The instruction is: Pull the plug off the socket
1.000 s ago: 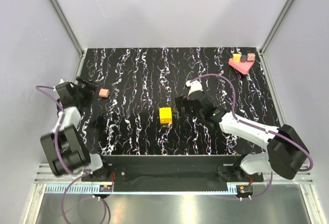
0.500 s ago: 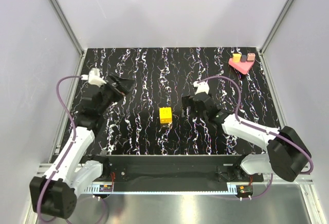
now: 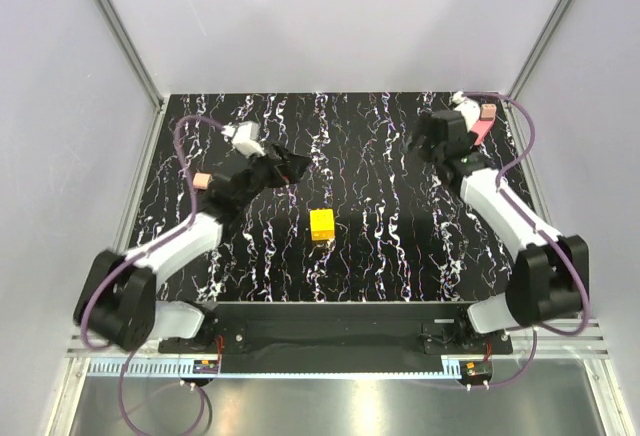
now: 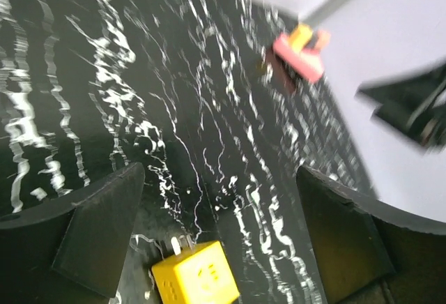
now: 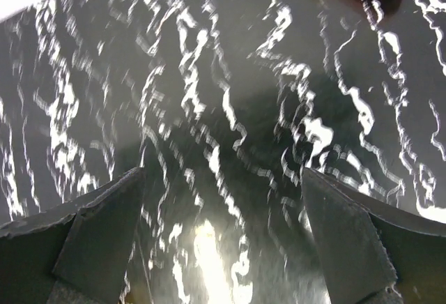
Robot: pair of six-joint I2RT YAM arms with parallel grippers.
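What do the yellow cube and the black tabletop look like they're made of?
Yellow cube: probably moulded plastic, smooth and evenly coloured; its short prongs look metallic. Tabletop: black with white marble-like veining, glossy, with bright glare in the right wrist view; stone or printed laminate, unclear.

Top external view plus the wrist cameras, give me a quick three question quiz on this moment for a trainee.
1. True or false: the left gripper is holding the yellow cube.
2. Where on the table is the pink block in the top view? A: near left corner. B: far right corner. C: dead centre.
3. Fill in: in the wrist views, the jaws of the left gripper and the right gripper both stand ____.
Key: 1 false; 2 B; 3 open.
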